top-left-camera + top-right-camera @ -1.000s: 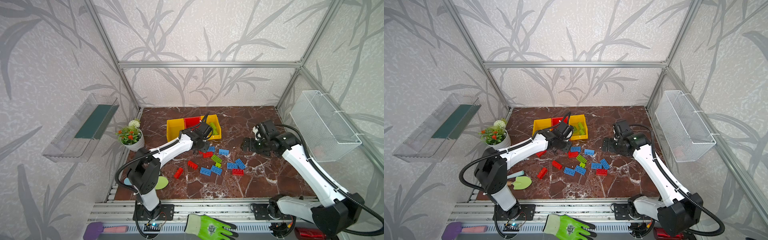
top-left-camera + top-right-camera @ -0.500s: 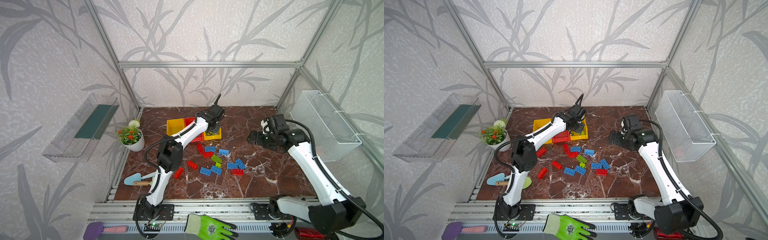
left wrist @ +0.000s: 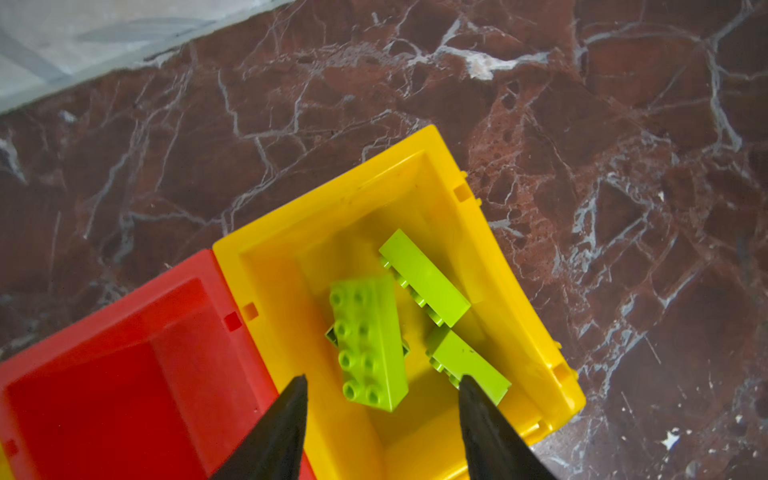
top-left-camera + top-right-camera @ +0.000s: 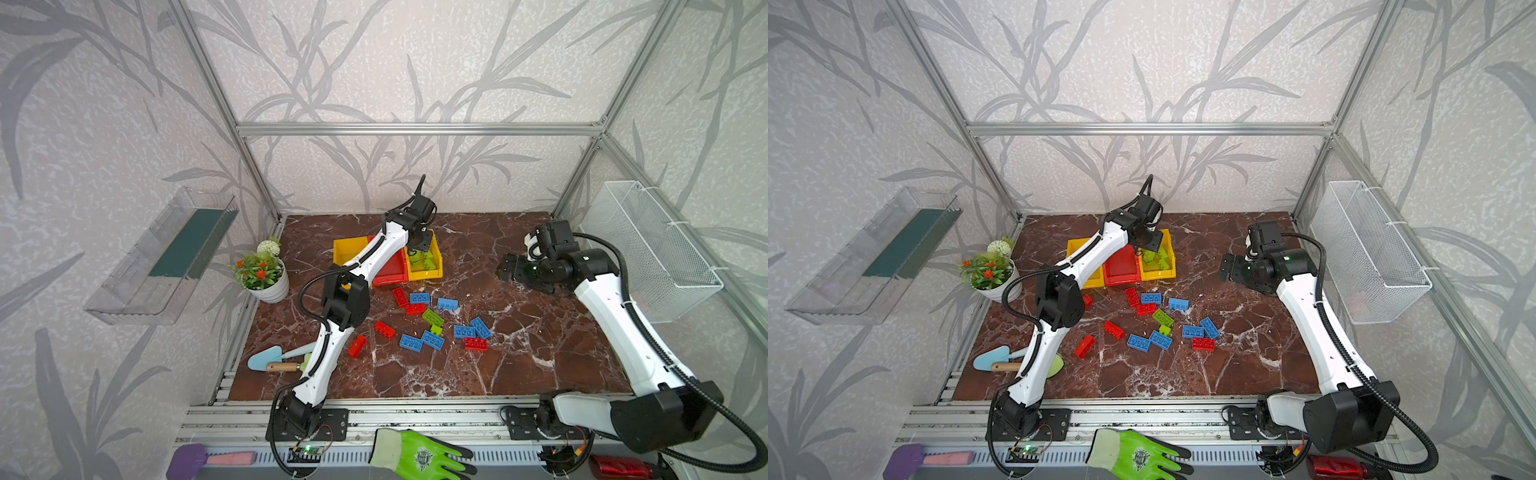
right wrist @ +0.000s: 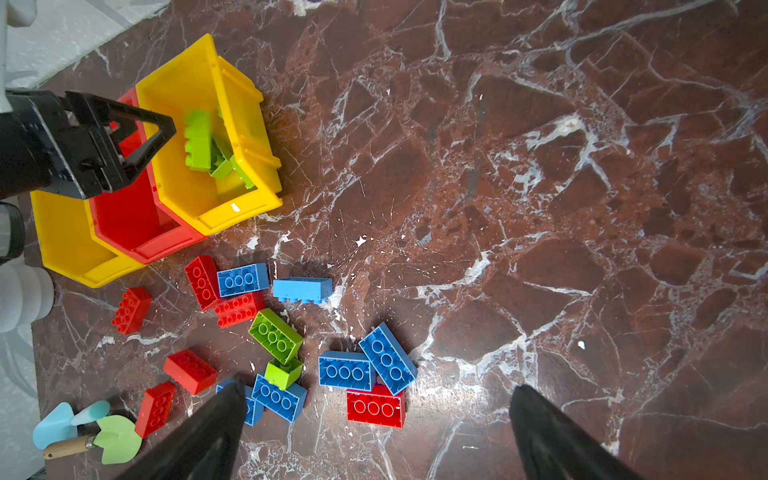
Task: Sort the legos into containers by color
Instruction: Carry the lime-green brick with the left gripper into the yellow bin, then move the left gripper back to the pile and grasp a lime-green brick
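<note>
My left gripper [image 3: 383,378] hangs open over the right yellow container [image 3: 324,195], next to the red container [image 3: 124,374]. A lime green lego [image 3: 370,340] is falling just beyond its fingertips, above three more green legos [image 3: 424,278] inside that container. In a top view the left gripper [image 4: 422,241] is above the row of containers [image 4: 436,268]. Red [image 4: 385,329], blue [image 4: 432,340] and green [image 4: 432,318] legos lie scattered in front of the row. My right gripper [image 5: 378,386] is open and empty, raised to the right of the pile [image 4: 509,270].
A potted plant [image 4: 264,274] and toy shovels [image 4: 270,359] sit at the left by my left arm's base. A white wire basket [image 4: 648,249] hangs on the right wall, a clear tray [image 4: 166,257] on the left wall. A green glove [image 4: 415,455] lies on the front rail.
My left gripper moved from the containers' front to above the right yellow one and opened, letting a green lego drop in. My right gripper rose a little and shifted toward the back wall.
</note>
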`<action>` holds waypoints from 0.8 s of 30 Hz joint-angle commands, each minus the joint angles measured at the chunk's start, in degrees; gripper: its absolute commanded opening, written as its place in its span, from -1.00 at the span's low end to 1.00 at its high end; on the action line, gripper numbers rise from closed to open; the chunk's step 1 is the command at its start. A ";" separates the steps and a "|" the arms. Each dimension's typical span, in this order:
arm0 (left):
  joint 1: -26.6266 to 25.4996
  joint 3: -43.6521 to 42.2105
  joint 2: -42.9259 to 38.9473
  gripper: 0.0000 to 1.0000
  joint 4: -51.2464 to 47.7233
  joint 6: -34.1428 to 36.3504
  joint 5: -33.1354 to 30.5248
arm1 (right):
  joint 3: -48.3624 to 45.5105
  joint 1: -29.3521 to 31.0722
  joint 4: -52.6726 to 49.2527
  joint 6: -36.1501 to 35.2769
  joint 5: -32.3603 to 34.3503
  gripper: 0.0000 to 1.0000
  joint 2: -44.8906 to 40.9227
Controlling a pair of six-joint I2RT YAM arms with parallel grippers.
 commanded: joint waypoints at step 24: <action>-12.50 -54.09 -37.60 0.49 13.25 -13.73 6.19 | -4.82 -0.02 -12.20 2.39 1.62 0.98 -7.53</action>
